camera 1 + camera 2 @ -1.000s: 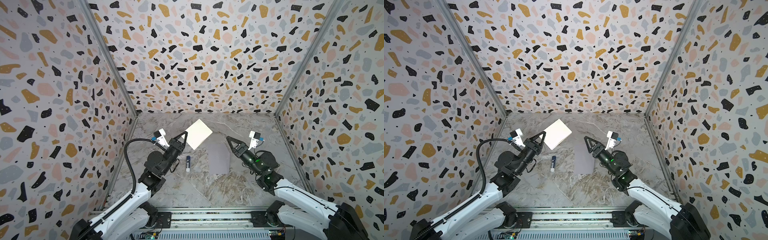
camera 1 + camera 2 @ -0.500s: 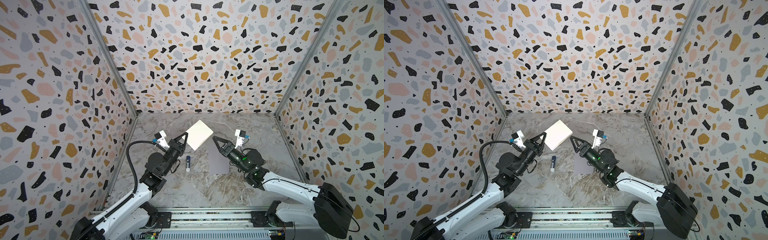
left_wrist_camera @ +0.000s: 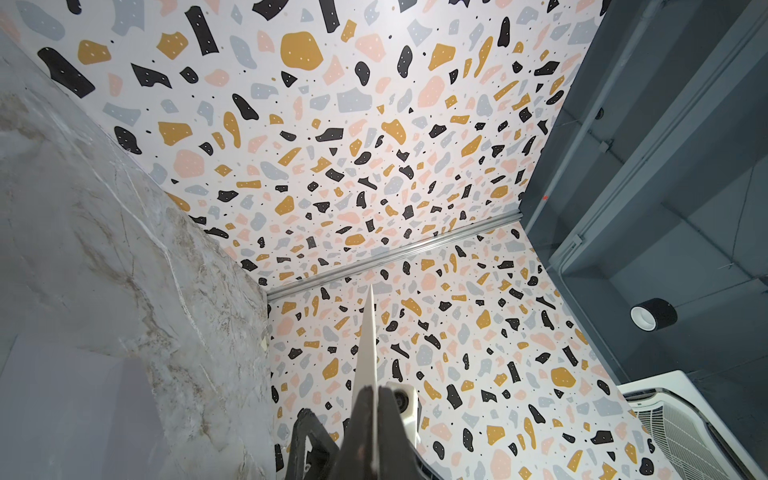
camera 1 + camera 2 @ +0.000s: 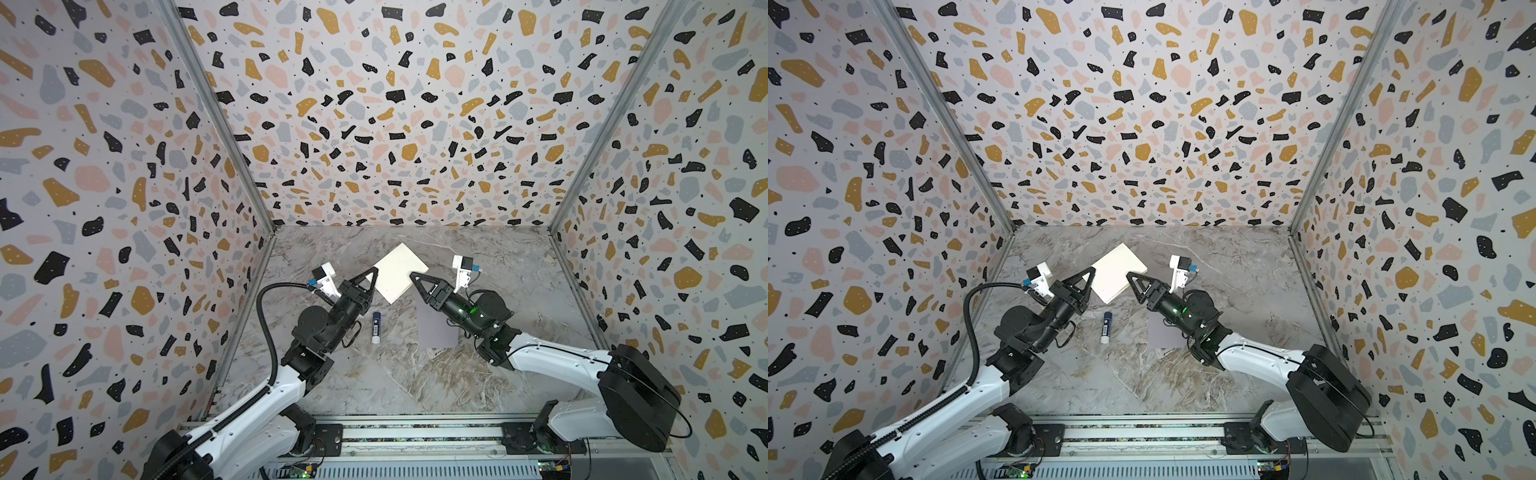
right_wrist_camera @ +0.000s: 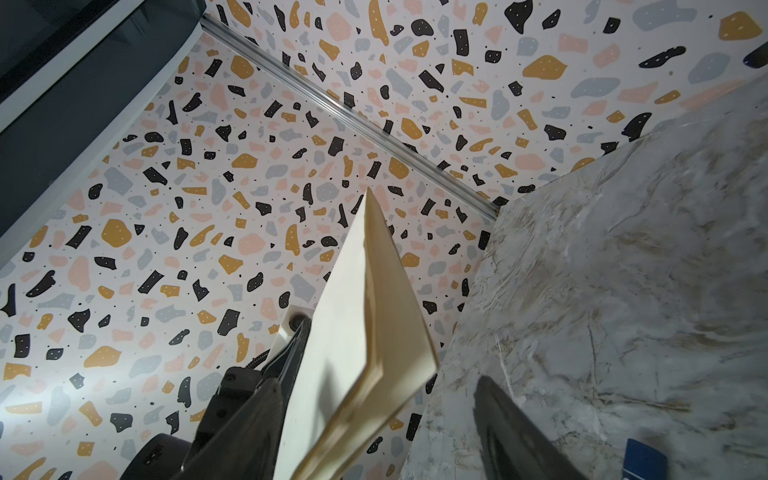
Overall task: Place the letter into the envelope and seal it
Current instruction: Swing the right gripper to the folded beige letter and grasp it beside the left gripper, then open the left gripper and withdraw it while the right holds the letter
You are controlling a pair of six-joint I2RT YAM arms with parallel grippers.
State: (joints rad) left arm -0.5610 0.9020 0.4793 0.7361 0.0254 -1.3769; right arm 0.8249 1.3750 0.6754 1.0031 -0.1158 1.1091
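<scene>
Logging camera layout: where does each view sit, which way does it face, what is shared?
Top views: high in front, looking down at the table; left arm and right arm show.
Left wrist: on the left arm, facing along the left end effector, shut on the letter, seen edge-on.
Right wrist: on the right arm, facing the letter between the fingers of the open right end effector.
Shared: all show the letter.
</scene>
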